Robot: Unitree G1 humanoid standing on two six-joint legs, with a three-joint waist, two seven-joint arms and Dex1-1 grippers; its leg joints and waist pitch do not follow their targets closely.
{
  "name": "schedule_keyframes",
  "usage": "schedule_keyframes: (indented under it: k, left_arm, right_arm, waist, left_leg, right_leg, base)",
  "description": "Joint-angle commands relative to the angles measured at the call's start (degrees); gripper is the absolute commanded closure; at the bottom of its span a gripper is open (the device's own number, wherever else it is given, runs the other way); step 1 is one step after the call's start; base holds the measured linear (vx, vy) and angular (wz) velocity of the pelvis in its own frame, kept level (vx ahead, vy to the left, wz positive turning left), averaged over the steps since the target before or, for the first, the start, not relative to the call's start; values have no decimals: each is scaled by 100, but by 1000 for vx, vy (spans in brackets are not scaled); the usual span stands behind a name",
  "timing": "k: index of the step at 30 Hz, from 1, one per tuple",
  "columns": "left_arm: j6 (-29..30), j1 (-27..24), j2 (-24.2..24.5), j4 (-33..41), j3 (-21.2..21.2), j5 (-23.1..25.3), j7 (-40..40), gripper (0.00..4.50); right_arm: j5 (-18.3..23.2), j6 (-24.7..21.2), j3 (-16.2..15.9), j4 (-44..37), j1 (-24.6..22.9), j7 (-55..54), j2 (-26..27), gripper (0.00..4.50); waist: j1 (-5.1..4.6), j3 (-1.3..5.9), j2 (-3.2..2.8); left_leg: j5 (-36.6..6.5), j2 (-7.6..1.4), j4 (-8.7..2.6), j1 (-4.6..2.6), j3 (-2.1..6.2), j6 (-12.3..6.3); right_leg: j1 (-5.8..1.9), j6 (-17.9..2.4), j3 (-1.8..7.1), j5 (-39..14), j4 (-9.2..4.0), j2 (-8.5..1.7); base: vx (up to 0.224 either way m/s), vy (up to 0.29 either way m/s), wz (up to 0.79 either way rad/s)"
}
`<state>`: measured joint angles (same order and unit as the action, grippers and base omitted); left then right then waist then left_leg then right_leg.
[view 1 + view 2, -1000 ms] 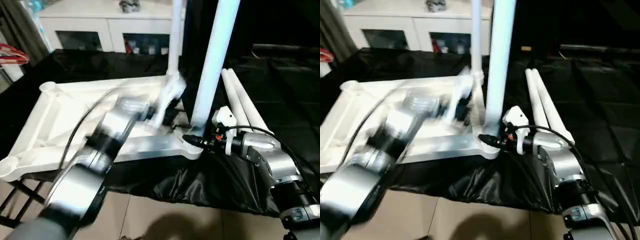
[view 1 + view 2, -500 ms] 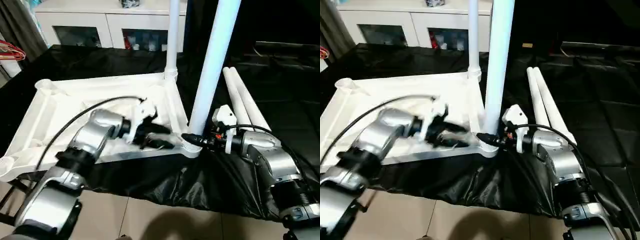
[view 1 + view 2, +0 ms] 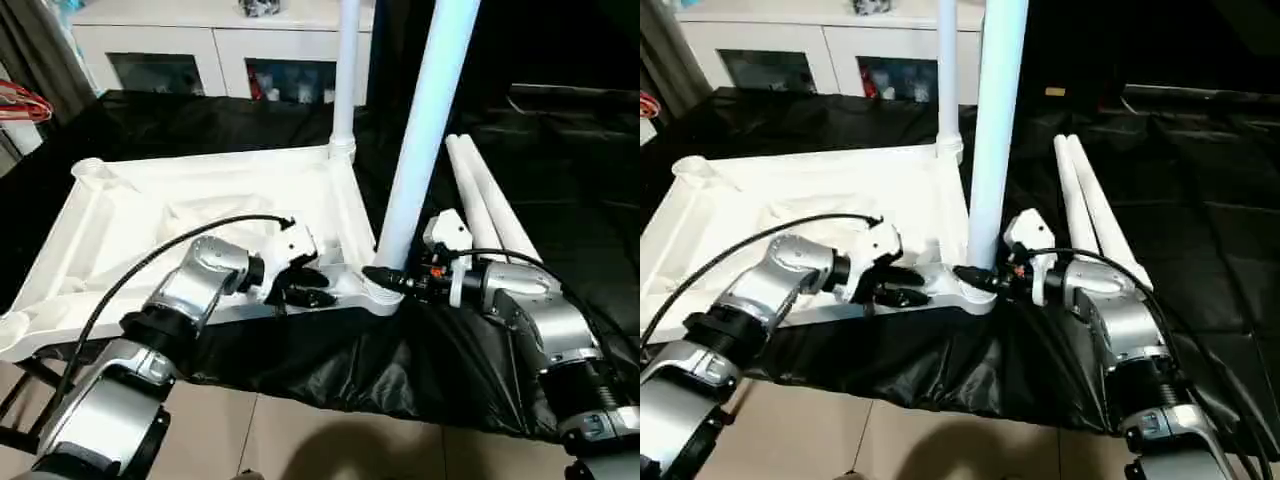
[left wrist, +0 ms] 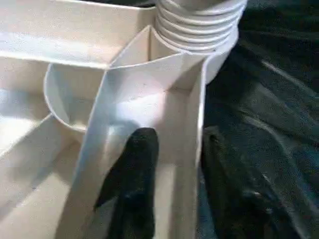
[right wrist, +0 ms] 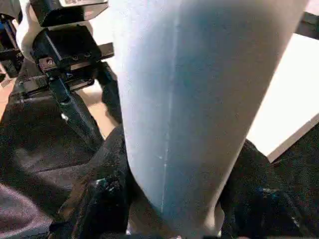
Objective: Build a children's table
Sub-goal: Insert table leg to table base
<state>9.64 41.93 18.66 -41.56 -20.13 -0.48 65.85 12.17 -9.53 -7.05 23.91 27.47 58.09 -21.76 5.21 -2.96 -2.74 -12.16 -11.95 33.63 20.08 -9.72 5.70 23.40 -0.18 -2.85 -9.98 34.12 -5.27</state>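
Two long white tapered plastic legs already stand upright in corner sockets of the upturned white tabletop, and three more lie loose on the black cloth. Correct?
Not quite: the left eye view shows two loose white tapered plastic legs on the black cloth, not three. Two legs do stand upright, the near one and the far one, in the upturned white tabletop.

Light falls from above and is moderate; the white tabletop (image 3: 200, 200) is the brightest area, nearly washed out at its centre, while the black cloth (image 3: 560, 180) toward two o'clock sinks into near-darkness with faint sheen on its folds. The upright leg (image 3: 425, 130) takes a bluish cast. Head views are sharp. The left wrist view is soft, its near black fingers (image 4: 132, 184) blurred; the right wrist view is also soft up close.
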Motion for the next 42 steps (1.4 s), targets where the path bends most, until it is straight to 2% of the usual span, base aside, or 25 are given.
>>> schedule_keyframes:
  k: [1,10,18,20,25,26,27,28,29,30,31,32,33,34,35,37,40,42]
  left_arm:
    - [-58,37,73,-44,-57,115,37,326]
    - [-227,104,-10,-261,-121,272,-50,378]
    - [-350,205,-51,-326,-120,302,78,449]
    - [-415,243,-78,-368,-58,236,133,449]
    - [-773,257,-122,-409,90,57,393,450]
    - [-830,224,-115,-356,106,11,465,450]
    - [-778,143,-102,-199,151,-86,538,450]
    - [-778,143,-102,-199,151,-86,538,450]
    - [-755,124,-89,-153,155,-90,536,450]
    - [-861,82,-51,-116,137,-49,516,450]
    - [-907,60,-24,-102,129,-25,508,450]
    - [-949,26,13,-134,154,-1,465,450]
    - [-944,15,19,-145,168,-11,472,422]
    - [-938,3,26,-157,184,-22,480,405]
    - [-882,-25,24,-191,224,-42,460,394]
    - [-889,-82,27,-225,252,-63,476,381]
    - [-1070,-165,74,-296,236,-2,450,353]
    - [-1071,-193,105,-309,241,-13,493,346]
  right_arm:
    - [-61,-123,-20,240,-29,-11,-11,255]
    - [-55,-139,5,215,-24,-34,-31,255]
    - [-50,-209,-6,242,88,30,-76,255]
    - [-79,-182,-25,303,126,65,-101,255]
    - [-123,-177,-55,326,146,168,-212,255]
    - [-117,-186,-51,307,136,169,-219,255]
    - [-88,-234,-42,206,87,159,-218,255]
    - [-88,-234,-42,206,87,159,-218,255]
    - [-66,-262,-38,153,62,164,-215,255]
    - [-48,-270,-51,88,11,168,-199,255]
    - [-39,-276,-62,51,-16,170,-186,255]
    - [-16,-281,-77,22,-68,158,-128,255]
    - [-13,-277,-77,25,-82,145,-108,255]
    - [-10,-273,-77,27,-98,130,-86,255]
    - [-17,-243,-77,50,-134,113,-57,255]
    - [-4,-239,-66,38,-178,88,-22,255]
    - [30,-293,-56,-68,-261,11,24,255]
    - [47,-324,-58,-133,-301,-11,37,255]
  waist:
    - [44,373,12]
    - [56,376,4]
    - [67,387,-19]
    - [62,398,-61]
    - [62,428,-28]
    - [72,429,-47]
    - [69,424,22]
    - [86,420,-20]
    - [74,412,81]
    - [93,411,22]
    - [80,403,160]
    - [107,402,96]
    - [103,402,88]
    - [101,395,36]
    - [97,396,51]
    - [115,395,9]
    - [105,385,67]
    - [108,382,64]
  left_leg:
    - [-727,-52,-399,37,-29,-303]
    - [-781,-47,-394,31,-30,-293]
    - [-761,-44,-382,30,-32,-287]
    - [-724,-40,-372,36,-21,-269]
    - [-433,-24,-320,61,-26,-441]
    - [-420,-28,-316,56,-29,-487]
    - [-427,-35,-320,58,-39,-522]
    - [-430,-41,-325,58,-32,-528]
    - [-447,-41,-330,60,-46,-547]
    - [-450,-47,-334,55,-36,-531]
    - [-436,-52,-339,61,-53,-558]
    - [-385,-67,-344,49,-42,-558]
    - [-400,-70,-341,41,-46,-554]
    - [-475,-70,-346,35,-47,-513]
    - [-499,-57,-349,45,-45,-472]
    - [-564,-59,-352,44,-43,-426]
    - [-701,-57,-371,33,-44,-376]
    - [-691,-59,-373,30,-46,-356]
  right_leg:
    - [-361,-1517,142,-713,-319,-232]
    - [-366,-1515,143,-730,-324,-229]
    - [-375,-1573,137,-586,-309,-223]
    - [-382,-1602,132,-475,-284,-224]
    - [-412,-1738,122,134,-230,-213]
    - [-406,-1751,120,127,-231,-217]
    - [-408,-1751,122,84,-239,-217]
    - [-400,-1742,121,-32,-235,-227]
    - [-402,-1717,124,-107,-253,-220]
    - [-395,-1691,127,-272,-247,-235]
    - [-397,-1650,132,-327,-268,-231]
    - [-369,-1585,142,-506,-255,-254]
    - [-357,-1578,144,-520,-260,-250]
    - [-344,-1576,141,-530,-276,-237]
    - [-361,-1589,141,-471,-259,-231]
    - [-361,-1613,142,-479,-265,-245]
    - [-361,-1520,146,-689,-289,-236]
    - [-355,-1491,152,-755,-291,-240]
  base:
    - [0,0,0]
    - [0,0,0]
    - [0,0,0]
    - [0,0,0]
    - [0,0,0]
    - [0,0,0]
    - [0,0,0]
    - [0,0,0]
    - [0,0,0]
    - [0,0,0]
    - [0,0,0]
    - [0,0,0]
    - [0,0,0]
    - [0,0,0]
    - [0,0,0]
    - [0,0,0]
    - [0,0,0]
    - [0,0,0]
